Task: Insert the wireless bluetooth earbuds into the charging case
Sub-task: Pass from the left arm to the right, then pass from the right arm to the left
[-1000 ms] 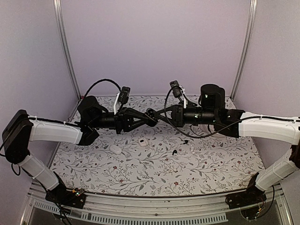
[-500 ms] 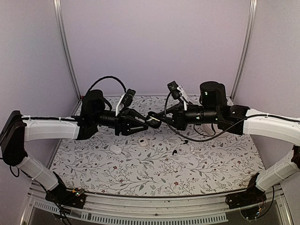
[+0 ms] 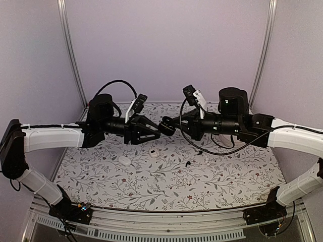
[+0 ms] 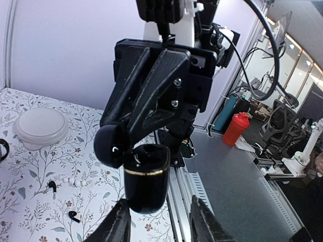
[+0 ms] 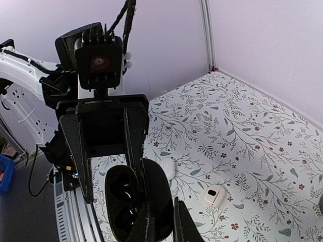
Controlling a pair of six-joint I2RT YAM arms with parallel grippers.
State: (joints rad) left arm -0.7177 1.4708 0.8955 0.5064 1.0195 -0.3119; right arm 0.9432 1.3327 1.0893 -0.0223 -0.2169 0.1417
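The black charging case [image 3: 165, 127], open with a gold band [image 4: 146, 176], hangs in the air between both arms. My right gripper [image 5: 162, 222] is shut on its wall beside the two empty cavities [image 5: 123, 206]. My left gripper [image 4: 159, 224] is open, its fingers spread on either side of the case body, the right one clearly apart from it. Two black earbuds lie on the table [image 3: 188, 164] [image 3: 200, 152], also in the left wrist view [image 4: 73, 216] [image 4: 52, 186].
A white oval pod [image 3: 124, 160] and a small white case [image 3: 153, 153] lie on the floral mat below the grippers. A round clear lidded container [image 4: 40, 126] and a short string of white beads [image 4: 75, 182] sit near the earbuds.
The left arm has swung its wrist in toward the case. The case and the right gripper dipped slightly, then came back up. The earbuds and white items have not moved.
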